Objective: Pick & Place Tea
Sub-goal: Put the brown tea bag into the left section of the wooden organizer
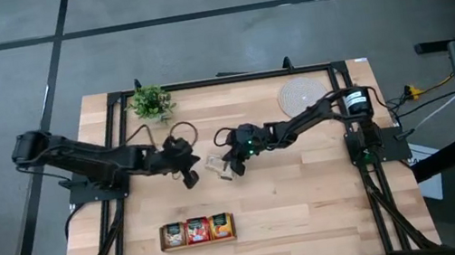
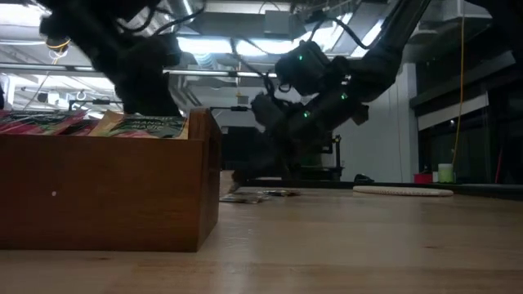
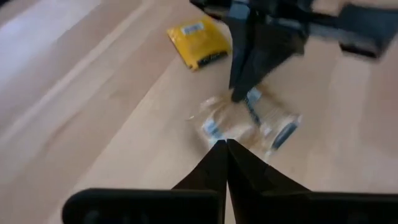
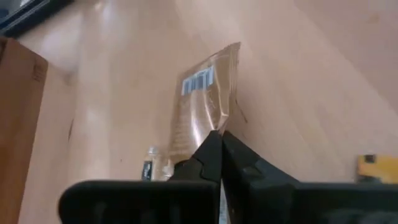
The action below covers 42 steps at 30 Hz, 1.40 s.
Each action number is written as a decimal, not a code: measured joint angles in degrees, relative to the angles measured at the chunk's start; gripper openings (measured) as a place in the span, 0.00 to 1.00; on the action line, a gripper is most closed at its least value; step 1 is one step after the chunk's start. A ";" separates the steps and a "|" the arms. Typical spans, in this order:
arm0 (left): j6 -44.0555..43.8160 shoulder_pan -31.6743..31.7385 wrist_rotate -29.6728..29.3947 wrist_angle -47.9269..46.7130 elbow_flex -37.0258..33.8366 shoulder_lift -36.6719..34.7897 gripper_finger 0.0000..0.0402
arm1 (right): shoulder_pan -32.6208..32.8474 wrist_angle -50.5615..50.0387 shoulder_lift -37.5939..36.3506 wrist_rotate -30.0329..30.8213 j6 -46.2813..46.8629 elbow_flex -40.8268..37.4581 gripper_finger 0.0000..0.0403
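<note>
A pale sachet (image 4: 202, 106) is pinched at its lower edge by the clenched right gripper (image 4: 217, 140), in the middle of the table (image 1: 313, 205), well beyond the wooden tray (image 1: 197, 231) on the side toward the potted plant (image 1: 150, 102). The left gripper (image 1: 190, 179) sits just beside it, on the side away from the woven mat (image 1: 300, 94), pressed shut with nothing between its fingers, its tips aimed at the same packet. For the lift to go well, the pinch should be kept firm and the sachet raised straight up before any sideways travel, since only a thin margin of the wrapper seems to be caught and a drag across the wood could peel it loose; the left arm is best kept clear of the path toward the tray. A slip is the likely fault, judged from how little material is held. The sachet is seen as a flat, crinkled, translucent whitish wrapper with a blue-and-white printed label near one end, limp and light by its look. A yellow sachet (image 3: 199, 43) lies flat on the table just past it. In the tray, brown, red and orange packets are stacked in the three compartments.
</note>
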 joint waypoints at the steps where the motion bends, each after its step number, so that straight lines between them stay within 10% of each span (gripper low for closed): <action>1: -1.71 0.02 -0.31 3.69 -2.31 -0.91 0.01 | 0.00 -0.20 -0.67 0.02 -1.13 0.06 0.01; 11: -11.35 0.02 2.05 35.67 -15.36 -5.76 0.01 | 1.51 -7.95 -10.58 0.36 -24.64 -0.02 0.01; 25: -10.73 0.35 0.53 38.58 -15.37 -5.44 0.21 | 7.60 -12.95 -15.84 24.74 -40.82 0.04 0.01; 42: 19.88 0.35 4.06 38.55 -15.37 -5.46 0.35 | 7.37 -11.82 -15.82 10.94 -32.50 2.74 0.01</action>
